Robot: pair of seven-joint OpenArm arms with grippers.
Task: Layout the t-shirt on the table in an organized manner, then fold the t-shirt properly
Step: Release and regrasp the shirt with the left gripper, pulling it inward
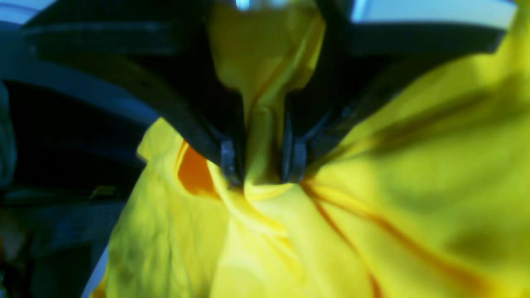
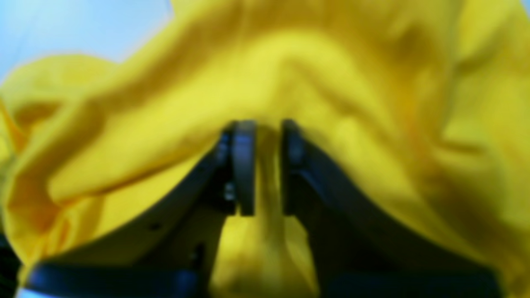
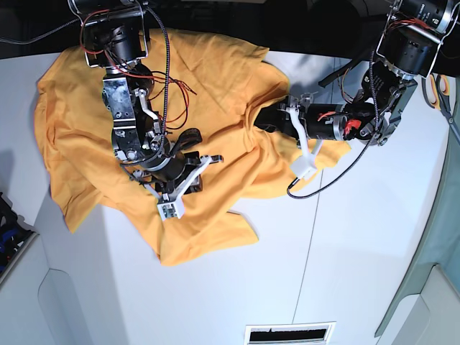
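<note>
- The bright orange-yellow cotton t-shirt (image 3: 208, 108) lies crumpled across the far part of the large flat white desk (image 3: 359, 244), and both arms reach into it
- Left pincer (image 1: 265, 165): its wrist view shows the jaws pinched on a narrow bunched fold of shirt, so it is grasping the cloth; the rest of the garment spills away below and to either side of it
- Right pincer (image 2: 263, 165): the jaws stand close with a ridge of yellow fabric between them, so it looks clenched on the shirt too, though the view is blurred
- In the base view the shirt's bulk spreads behind and around the right pincer (image 3: 172, 194), while the left pincer (image 3: 298, 136) holds the edge nearest the desk's middle
- The shirt's long axis cannot be told while it is so rumpled
- Judgement: spreading calls for the two pincers to draw apart, with bare desk in front of both
- Scissors (image 3: 442, 93) lie well beyond the left arm, out of the way; the arms' own cables hang nearest the cloth
</note>
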